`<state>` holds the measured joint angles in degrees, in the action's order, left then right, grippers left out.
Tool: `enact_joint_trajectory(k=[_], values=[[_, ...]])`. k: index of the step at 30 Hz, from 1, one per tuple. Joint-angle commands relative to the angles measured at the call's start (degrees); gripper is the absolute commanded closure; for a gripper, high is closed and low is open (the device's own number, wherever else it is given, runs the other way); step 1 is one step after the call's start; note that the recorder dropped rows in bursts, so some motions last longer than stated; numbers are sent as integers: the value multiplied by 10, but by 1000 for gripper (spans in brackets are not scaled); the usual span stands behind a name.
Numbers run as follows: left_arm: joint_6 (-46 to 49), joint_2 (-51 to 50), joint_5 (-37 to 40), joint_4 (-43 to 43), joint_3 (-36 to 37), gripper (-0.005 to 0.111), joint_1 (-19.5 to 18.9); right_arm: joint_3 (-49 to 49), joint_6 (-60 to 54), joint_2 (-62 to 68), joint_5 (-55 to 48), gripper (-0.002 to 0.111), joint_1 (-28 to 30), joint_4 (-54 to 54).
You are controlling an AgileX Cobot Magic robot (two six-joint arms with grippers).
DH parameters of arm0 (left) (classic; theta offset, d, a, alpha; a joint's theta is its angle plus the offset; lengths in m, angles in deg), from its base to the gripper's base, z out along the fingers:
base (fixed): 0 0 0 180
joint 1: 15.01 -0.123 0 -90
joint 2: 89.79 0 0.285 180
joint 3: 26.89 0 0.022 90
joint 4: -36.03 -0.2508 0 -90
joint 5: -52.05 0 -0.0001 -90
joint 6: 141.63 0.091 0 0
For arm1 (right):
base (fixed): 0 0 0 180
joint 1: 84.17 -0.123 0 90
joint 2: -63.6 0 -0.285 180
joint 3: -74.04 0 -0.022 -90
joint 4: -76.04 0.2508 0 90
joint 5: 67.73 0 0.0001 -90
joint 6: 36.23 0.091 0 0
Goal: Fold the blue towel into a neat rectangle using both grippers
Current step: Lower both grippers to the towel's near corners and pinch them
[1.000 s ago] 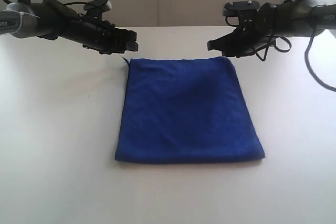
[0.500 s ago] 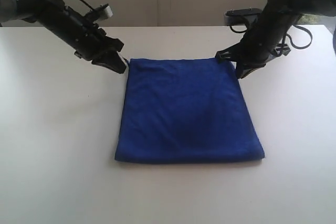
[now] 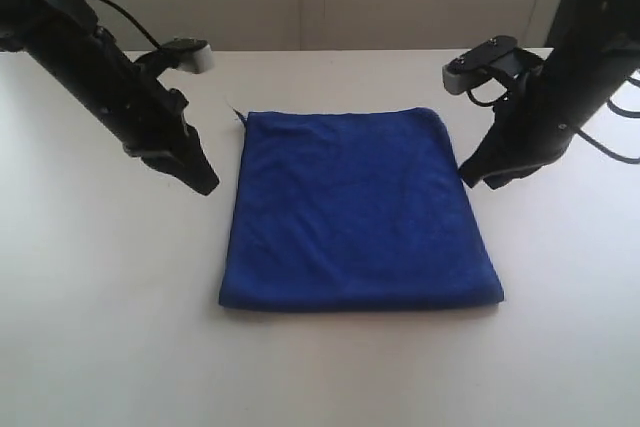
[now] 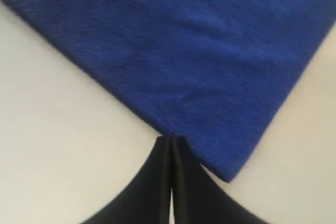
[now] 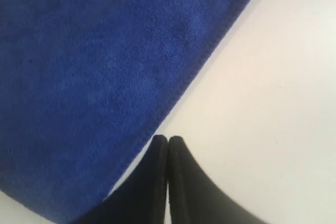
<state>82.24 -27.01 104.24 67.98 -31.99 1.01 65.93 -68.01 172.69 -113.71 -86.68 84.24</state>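
We see the blue towel [image 3: 360,212] lying flat in the middle of a pale, smooth bench [image 3: 100,297]. It shows as a near-square shape with four straight edges, the far edge looking shorter than the near one. The near edge looks thick and softly rounded, and the two near corners are blunt.

Bare bench surrounds the cloth on every side, with wide room at the left, at the right and in front. Behind the far edge a narrower strip of bench runs up to a light wall.

The left gripper [image 3: 205,185] slants down from a thick black arm. Its tip comes just beside the towel's left edge, about a third of the way along from the far corner. Its slim black jaws are pressed together with nothing between them.

The right gripper [image 3: 470,177] slants down in mirror fashion and ends just beside the right edge. Its jaws are also pressed together and hold nothing. Neither tip touches the bench.

In the wrist views the cloth is a deep royal blue with a fine, fuzzy pile and a plain, smooth border. The bench there is matt and off-white. Each pair of jaws tapers to a narrow point.
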Motion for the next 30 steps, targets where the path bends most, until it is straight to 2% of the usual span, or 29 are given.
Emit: enact_joint_trajectory(k=[1, 6, 11, 15, 19, 23, 26, 30], values=[[130, 50, 16, 6, 65, 107, 47, -80, -110, -72, 48, 108, -29, 10], [196, 77, -6, 5, 115, 107, 75, -150, -206, -125, 74, 108, -51, 10], [195, 67, -52, 5, 127, 107, 75, -194, -286, -115, 110, 107, -51, 10], [196, 51, -59, 7, 127, 105, 75, -205, -286, -108, 139, 91, -51, 29], [250, 47, -61, 4, 131, 90, 84, -205, -335, -108, 133, 71, -51, 29], [310, 47, -62, 1, 133, 70, 100, -205, -395, -105, 83, 69, -51, 80], [337, 47, -69, 1, 142, 57, 107, -205, -402, -98, 95, 65, -51, 98], [345, 47, -108, 1, 166, 46, 109, -206, -388, -87, 124, 47, -51, 122]])
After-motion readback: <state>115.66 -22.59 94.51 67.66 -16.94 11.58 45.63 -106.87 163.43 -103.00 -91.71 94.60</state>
